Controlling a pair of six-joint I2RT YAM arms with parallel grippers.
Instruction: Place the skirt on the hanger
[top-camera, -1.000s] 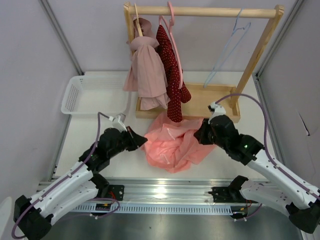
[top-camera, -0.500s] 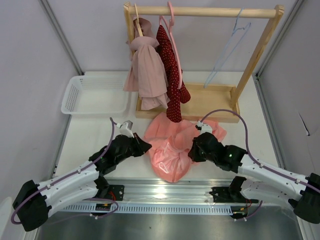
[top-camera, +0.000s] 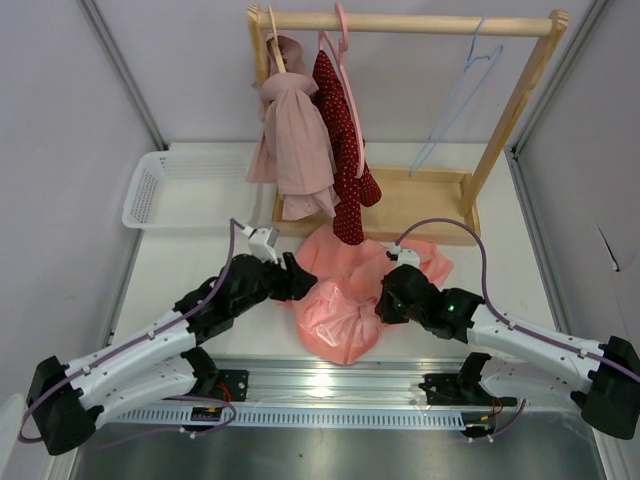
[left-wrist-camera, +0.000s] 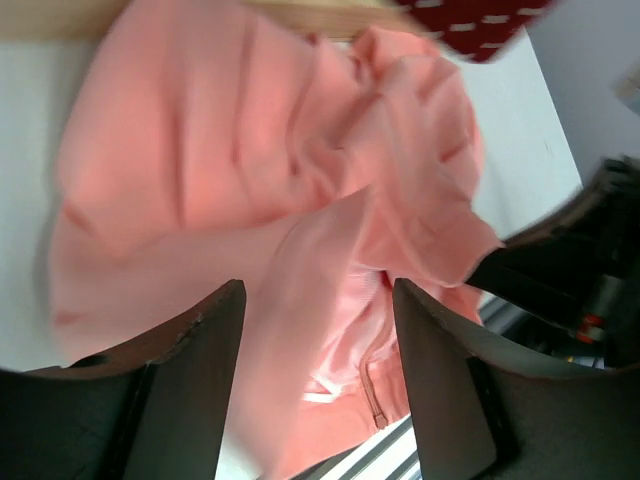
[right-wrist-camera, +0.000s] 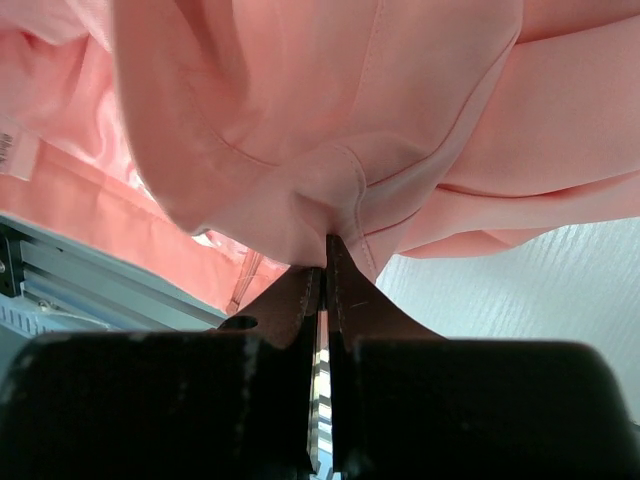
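The salmon-pink skirt (top-camera: 345, 295) lies crumpled on the white table, in front of the wooden rack. My left gripper (top-camera: 297, 285) is at its left edge, jaws open, with pink cloth (left-wrist-camera: 300, 200) lying below and between the fingers (left-wrist-camera: 185, 370) but not pinched. My right gripper (top-camera: 385, 300) is at the skirt's right side, shut on a fold of the fabric (right-wrist-camera: 330, 215). The light-blue wire hanger (top-camera: 455, 100) hangs bare from the right end of the rack's rail.
The wooden rack (top-camera: 410, 22) holds a pale pink garment (top-camera: 295, 140) and a dark red dotted garment (top-camera: 345, 150) on its left half. A white basket (top-camera: 190, 190) stands at the back left. The metal rail (top-camera: 330, 385) runs along the near edge.
My left gripper has opened and let go of the skirt's left edge after moving right. My right gripper has pulled its fold left and toward the near edge, bunching the skirt.
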